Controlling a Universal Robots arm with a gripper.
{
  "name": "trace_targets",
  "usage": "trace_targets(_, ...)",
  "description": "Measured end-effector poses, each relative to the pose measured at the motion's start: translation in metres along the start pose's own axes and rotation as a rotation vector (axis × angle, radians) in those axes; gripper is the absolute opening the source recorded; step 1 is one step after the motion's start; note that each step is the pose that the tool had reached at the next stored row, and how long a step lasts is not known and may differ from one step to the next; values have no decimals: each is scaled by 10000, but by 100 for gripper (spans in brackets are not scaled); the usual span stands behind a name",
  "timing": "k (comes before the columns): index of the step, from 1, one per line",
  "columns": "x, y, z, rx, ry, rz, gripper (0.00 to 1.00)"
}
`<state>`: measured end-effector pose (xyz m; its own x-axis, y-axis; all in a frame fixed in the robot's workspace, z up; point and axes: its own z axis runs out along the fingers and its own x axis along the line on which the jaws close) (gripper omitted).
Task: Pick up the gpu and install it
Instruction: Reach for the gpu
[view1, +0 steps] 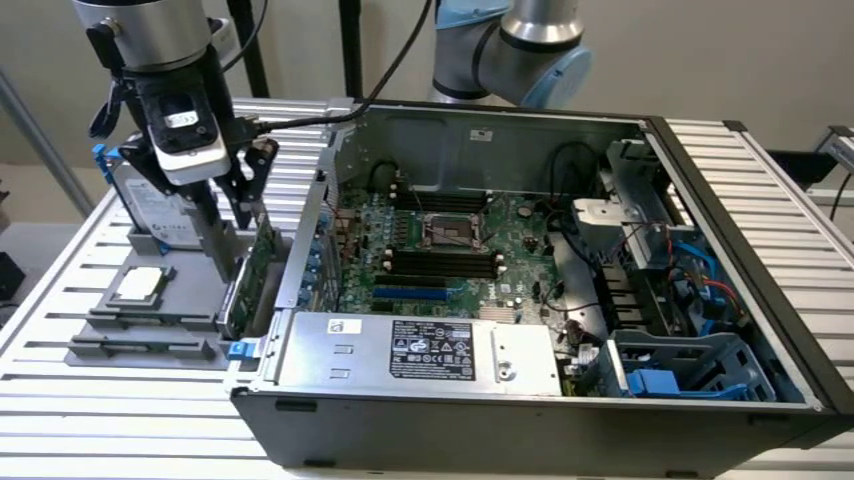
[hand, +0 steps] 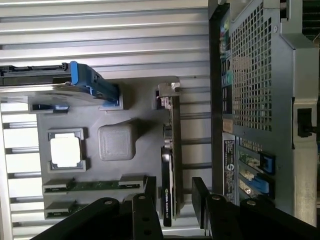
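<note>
Your gpu is parked on its long edge in the slot of the gray holder, standing upright rather than flat. It's a thin card, green circuit board on one face, black cooler on the other, silver bracket capping one end. The end opposite the bracket sits right between your gripper's spread jaws, one jaw per face. The board-side jaw stands clear of it. The cooler-side one is just beside it, and you can't tell if they touch.

On the table, the holder lies at the exterior view's left of the computer case; the gpu stands in it on edge, nearest the case, under the gripper.
</note>
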<state>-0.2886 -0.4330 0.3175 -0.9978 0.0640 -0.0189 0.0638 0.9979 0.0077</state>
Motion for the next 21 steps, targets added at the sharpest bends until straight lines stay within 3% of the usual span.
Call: trace_targets(21, 30, -4, 382, -6, -48, -94, 42)
